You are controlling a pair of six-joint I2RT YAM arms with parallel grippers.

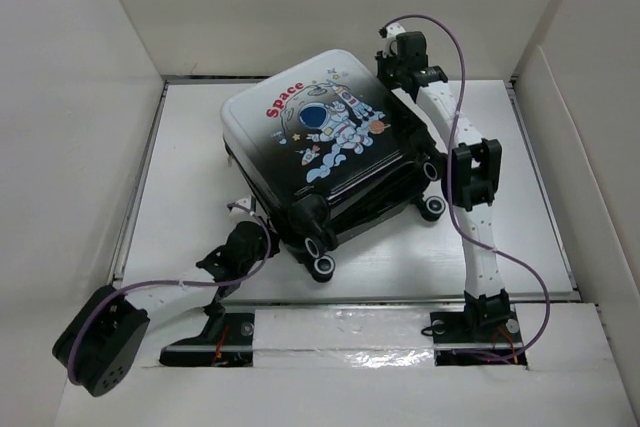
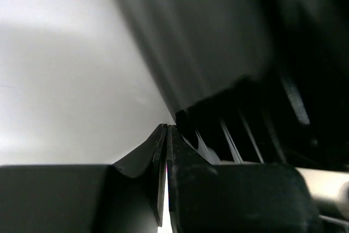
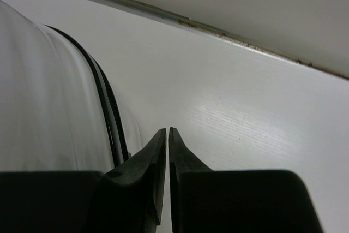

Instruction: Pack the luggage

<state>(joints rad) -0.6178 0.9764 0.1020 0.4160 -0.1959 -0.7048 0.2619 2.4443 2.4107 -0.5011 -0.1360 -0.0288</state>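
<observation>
The luggage lies closed, astronaut side up; contents hidden.

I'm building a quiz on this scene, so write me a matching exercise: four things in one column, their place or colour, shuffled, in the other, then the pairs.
Things
1. left gripper
2. right gripper
3. caster wheels
4. "Space" lettering

Place or colour
A. red, on the far-left part of the luggage shell
B. at the luggage's far-right corner, near the back wall
C. along the luggage's near-right end
D. at the luggage's near-left corner, low over the table

Pairs: 1-D, 2-B, 3-C, 4-A.
</observation>
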